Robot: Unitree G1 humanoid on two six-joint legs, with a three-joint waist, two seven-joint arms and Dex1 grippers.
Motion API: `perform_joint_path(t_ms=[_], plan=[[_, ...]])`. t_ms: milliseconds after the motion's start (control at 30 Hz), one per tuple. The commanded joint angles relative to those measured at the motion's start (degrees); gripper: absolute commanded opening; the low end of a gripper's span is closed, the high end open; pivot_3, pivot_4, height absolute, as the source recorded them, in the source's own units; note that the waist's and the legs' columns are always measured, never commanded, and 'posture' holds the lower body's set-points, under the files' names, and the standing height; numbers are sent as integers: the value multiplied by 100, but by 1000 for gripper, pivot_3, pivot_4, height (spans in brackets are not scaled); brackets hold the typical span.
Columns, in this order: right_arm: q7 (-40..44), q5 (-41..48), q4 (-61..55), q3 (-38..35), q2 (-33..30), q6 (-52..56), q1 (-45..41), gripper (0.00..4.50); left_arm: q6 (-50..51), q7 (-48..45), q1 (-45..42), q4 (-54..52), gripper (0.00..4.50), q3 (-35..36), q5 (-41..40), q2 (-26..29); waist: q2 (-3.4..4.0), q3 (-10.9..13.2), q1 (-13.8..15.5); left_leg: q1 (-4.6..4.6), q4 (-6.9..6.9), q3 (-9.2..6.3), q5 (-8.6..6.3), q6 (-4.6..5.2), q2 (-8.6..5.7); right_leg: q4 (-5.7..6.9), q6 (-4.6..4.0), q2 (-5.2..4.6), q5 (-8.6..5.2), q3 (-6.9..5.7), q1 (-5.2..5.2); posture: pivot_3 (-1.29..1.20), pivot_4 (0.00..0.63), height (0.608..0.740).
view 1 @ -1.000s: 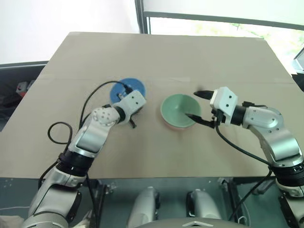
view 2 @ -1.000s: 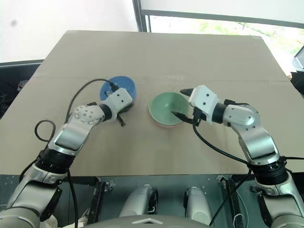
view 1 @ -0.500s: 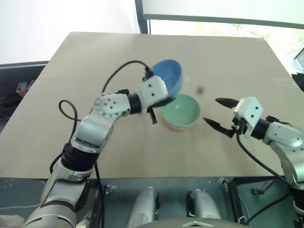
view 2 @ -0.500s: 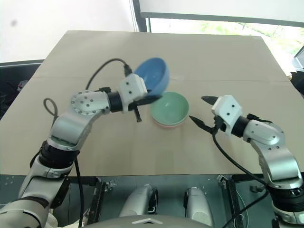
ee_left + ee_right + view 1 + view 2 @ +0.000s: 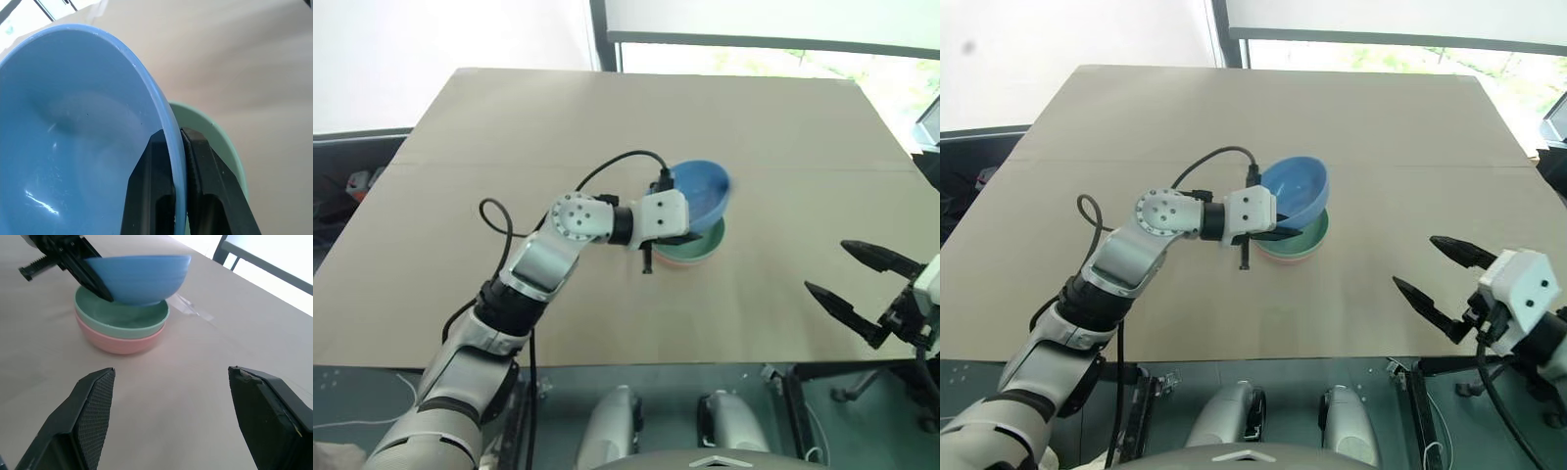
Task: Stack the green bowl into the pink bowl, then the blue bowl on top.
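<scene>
Three bowls occupy the middle of the table [image 5: 460, 147]. The green bowl [image 5: 122, 319] sits nested inside the pink bowl [image 5: 122, 341], which rests on the tabletop. The left gripper [image 5: 177, 161] is clamped on the near rim of the blue bowl [image 5: 1295, 191], one finger inside the rim and one outside. From this grip the blue bowl extends ahead of the fingers and is held directly above the green bowl, its underside just over the green bowl's opening; contact between the two cannot be determined. The right gripper [image 5: 1440, 277] stands well apart from the stack, near the table's front edge, with its fingers spread wide and nothing between them. The stack lies ahead of its fingertips.
</scene>
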Motion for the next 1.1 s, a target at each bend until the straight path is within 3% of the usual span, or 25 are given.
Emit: perform_joint_path(t_ms=[33, 200, 333, 500, 600, 733, 867, 1100], plan=[[-178, 240, -315, -261, -3, -62, 78, 3875, -115, -276, -229, 86, 51, 50, -36, -5, 0, 0, 1, 0, 0, -1, 0, 0, 1, 1, 0, 0, 0, 0, 0, 0, 150, 740], [-242, 161, -315, -128, -88, -78, 173, 3875, -132, -350, -315, 150, 2101, 221, -77, -46, -1, -1, 12, -2, 1, -2, 0, 0, 0, 0, 0, 0, 0, 0, 0, 0, 150, 740], [-344, -15, -182, 234, -255, -44, -69, 3875, 307, -242, -179, -223, 3873, 677, -555, -105, -1, -1, 4, -3, 3, -2, 0, 1, 0, -1, 0, -1, 0, 1, 0, 0, 150, 740], [-665, -926, 413, 1193, -516, -101, -738, 3875, 810, 448, 276, -448, 3873, 1612, -1088, -253, 1, -3, -17, 1, 6, -1, 0, 0, 3, 2, 0, 0, 0, 3, 1, 0, 150, 740], [-833, -1222, 1005, 1810, -313, -320, -1322, 3875, -119, 1139, 851, -256, 3873, 2074, -803, -416, -2, -5, -13, 6, 10, 1, 0, 0, 4, 6, 0, 0, 0, 6, 1, 0, 150, 740], [-1056, -1819, 1769, 2480, -67, -633, -1779, 3875, -564, 1521, 1726, -433, 3873, 2482, -891, -516, -6, -5, 14, 5, 7, 2, 1, -1, 2, 3, 0, 0, 0, 6, 1, 0, 150, 740], [-1182, -1983, 2124, 2703, 237, -856, -1815, 3875, -403, 1396, 2902, -1043, 3873, 2982, -1385, -293, -7, -6, 10, -9, 3, -3, -1, 1, 1, 0, -1, -8, 0, -2, -2, 0, 150, 740], [-796, -2006, 2321, 2471, -25, -1207, -1381, 3875, 102, 995, 4282, -1551, 3873, 3916, -2252, 404, 0, -8, -20, 17, 0, 3, -1, 0, 8, -1, -3, -9, -1, 0, 10, 0, 150, 740]])
